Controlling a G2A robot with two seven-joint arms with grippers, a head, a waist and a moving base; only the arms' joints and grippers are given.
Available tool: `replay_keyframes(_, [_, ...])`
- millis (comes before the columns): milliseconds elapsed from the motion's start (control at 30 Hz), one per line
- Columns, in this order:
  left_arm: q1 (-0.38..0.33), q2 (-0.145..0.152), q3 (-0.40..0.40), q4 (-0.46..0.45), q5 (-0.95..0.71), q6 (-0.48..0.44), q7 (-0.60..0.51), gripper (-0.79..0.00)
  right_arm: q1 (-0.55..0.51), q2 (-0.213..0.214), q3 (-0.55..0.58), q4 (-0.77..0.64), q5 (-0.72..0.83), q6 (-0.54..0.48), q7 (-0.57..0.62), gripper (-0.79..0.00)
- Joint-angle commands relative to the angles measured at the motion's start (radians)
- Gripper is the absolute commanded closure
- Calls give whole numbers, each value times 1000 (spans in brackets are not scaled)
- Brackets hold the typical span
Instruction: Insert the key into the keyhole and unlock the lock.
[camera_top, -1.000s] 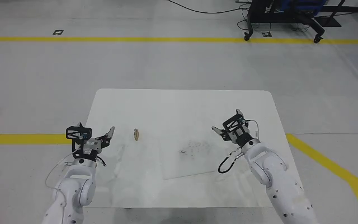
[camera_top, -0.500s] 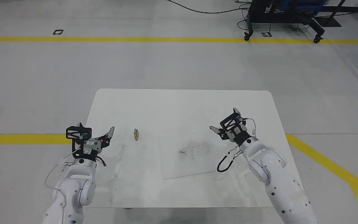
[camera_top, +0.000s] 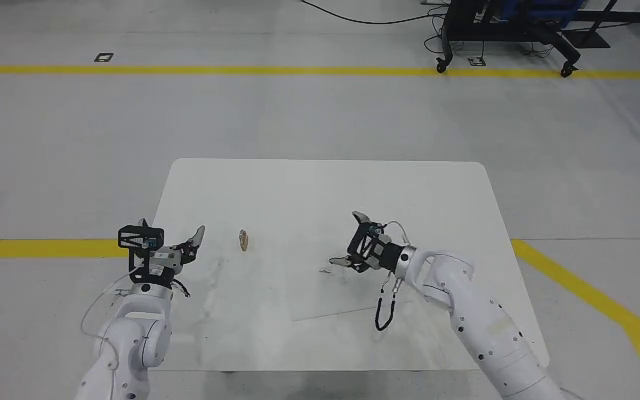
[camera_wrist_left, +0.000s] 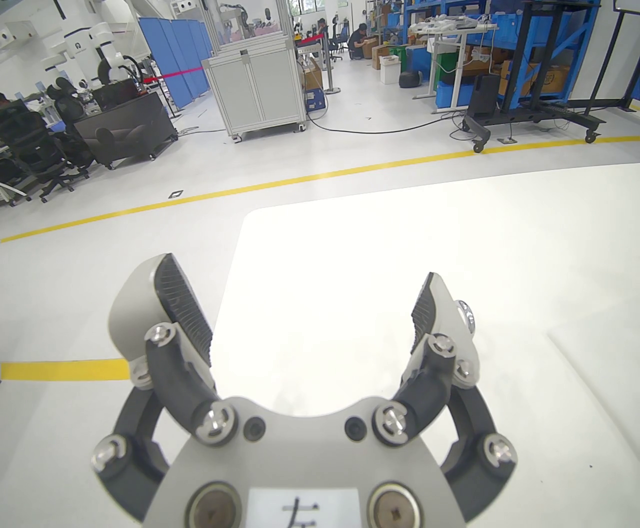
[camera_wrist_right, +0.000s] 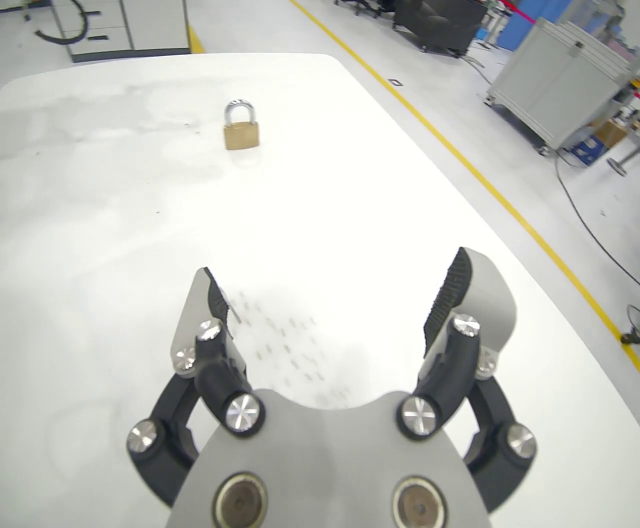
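The left gripper (camera_wrist_left: 300, 280) is held raised at the robot's left side, jaws spread wide. The right gripper (camera_wrist_right: 335, 265), equally wide open, points inward, its forearm angled across.

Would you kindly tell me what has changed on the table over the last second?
The right pincer, open, swung inward from the right part of the table toward the middle and is now close to the key; nothing has been grasped. The padlock, the key and the left pincer, open near the table's left edge, stayed where they were.
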Motion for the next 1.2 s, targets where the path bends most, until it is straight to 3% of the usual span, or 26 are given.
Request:
replay_keyframes(0, [0, 0, 0, 0, 0, 0, 0, -785, 29, 1, -20, 34, 15, -124, -48, -785])
replay_keyframes(167, [0, 0, 0, 0, 0, 0, 0, -785, 102, 3, -62, 145, 39, -351, -130, -785])
replay_keyframes(267, [0, 0, 0, 0, 0, 0, 0, -785, 144, 0, -114, 199, 29, -361, -125, -785])
replay_keyframes(467, [0, 0, 0, 0, 0, 0, 0, -785, 205, -17, -188, 258, -8, -320, 8, -785])
replay_keyframes(600, [0, 0, 0, 0, 0, 0, 0, -785, 214, -21, -214, 245, -46, -276, 39, -385])
replay_keyframes(767, [0, 0, 0, 0, 0, 0, 0, -785, 216, -21, -228, 243, -72, -260, 41, -259])
replay_keyframes(933, [0, 0, 0, 0, 0, 0, 0, -785, 231, -24, -242, 266, -73, -260, 33, -182])
replay_keyframes(1033, [0, 0, 0, 0, 0, 0, 0, -785, 237, -24, -246, 269, -73, -262, 15, -12])
replay_keyframes(1167, [0, 0, 0, 0, 0, 0, 0, -785, 235, -19, -242, 268, -95, -258, -11, 0])
